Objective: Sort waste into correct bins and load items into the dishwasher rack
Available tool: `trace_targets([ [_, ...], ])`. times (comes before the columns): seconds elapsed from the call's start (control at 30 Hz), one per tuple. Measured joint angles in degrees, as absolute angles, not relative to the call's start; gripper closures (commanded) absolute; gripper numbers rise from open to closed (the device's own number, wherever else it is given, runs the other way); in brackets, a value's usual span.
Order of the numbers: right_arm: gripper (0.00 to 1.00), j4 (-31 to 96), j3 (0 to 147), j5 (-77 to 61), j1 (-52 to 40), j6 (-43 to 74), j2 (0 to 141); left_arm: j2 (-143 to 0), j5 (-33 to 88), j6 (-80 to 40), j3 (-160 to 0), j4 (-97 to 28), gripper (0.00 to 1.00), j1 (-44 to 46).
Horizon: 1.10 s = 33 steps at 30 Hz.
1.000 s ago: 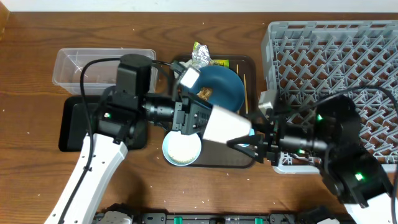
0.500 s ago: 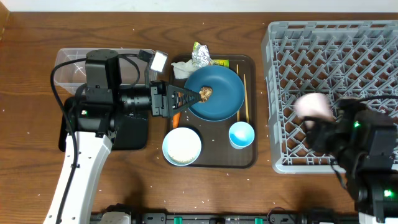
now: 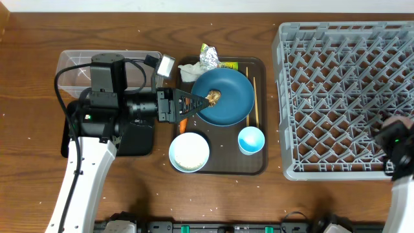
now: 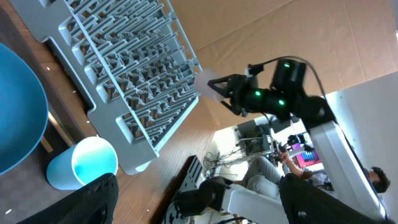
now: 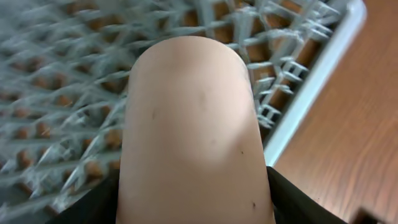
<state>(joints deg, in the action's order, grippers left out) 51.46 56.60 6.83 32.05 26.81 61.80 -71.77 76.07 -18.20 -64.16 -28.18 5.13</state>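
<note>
My left gripper (image 3: 197, 102) is open and empty, its tips over the left rim of the dark blue dish (image 3: 226, 97), close to the brown food lump (image 3: 213, 97). In the left wrist view my fingers (image 4: 199, 183) spread wide, with the blue-lined small cup (image 4: 84, 165) ahead. My right gripper (image 3: 394, 133) is shut on a pinkish cup (image 5: 193, 130) over the right front corner of the grey dishwasher rack (image 3: 343, 97). The clear tub (image 3: 107, 65) and the black tray (image 3: 77, 133) lie by my left arm.
The brown serving tray (image 3: 223, 169) holds the foil (image 3: 210, 59), the yellow-green wrapper (image 3: 228, 65), the napkin (image 3: 187, 74), an orange stick (image 3: 183, 122), the white bowl (image 3: 189, 152), the small cup (image 3: 251, 140) and wooden sticks (image 3: 254, 97). Rice grains dot the table.
My right arm has carried the pinkish cup from the tray rightward across the rack to its right edge. My left arm drew back left and has since held still.
</note>
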Motion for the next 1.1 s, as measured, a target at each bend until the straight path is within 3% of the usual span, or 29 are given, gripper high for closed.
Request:
trace_targets([
  [0.27, 0.47, 47.42, 56.58, -1.56, 43.13, 28.75, 71.11, -71.77, 76.07, -18.20, -64.16, -28.23, 0.16, 5.13],
  [0.43, 0.29, 47.29, 56.58, -5.96, 46.92, 30.30, 74.11, -71.77, 76.07, -18.20, -64.16, -28.23, 0.16, 5.13],
  [0.7, 0.20, 46.68, 57.25, -10.48, 47.75, 31.51, 75.66, -71.77, 76.07, -18.22, -64.16, -28.47, 0.16, 5.13],
  [1.1, 0.25, 56.51, 72.31, -21.63, 47.72, 29.43, 73.52, -71.77, 74.70, -17.34, -64.16, -28.60, 0.16, 8.16],
])
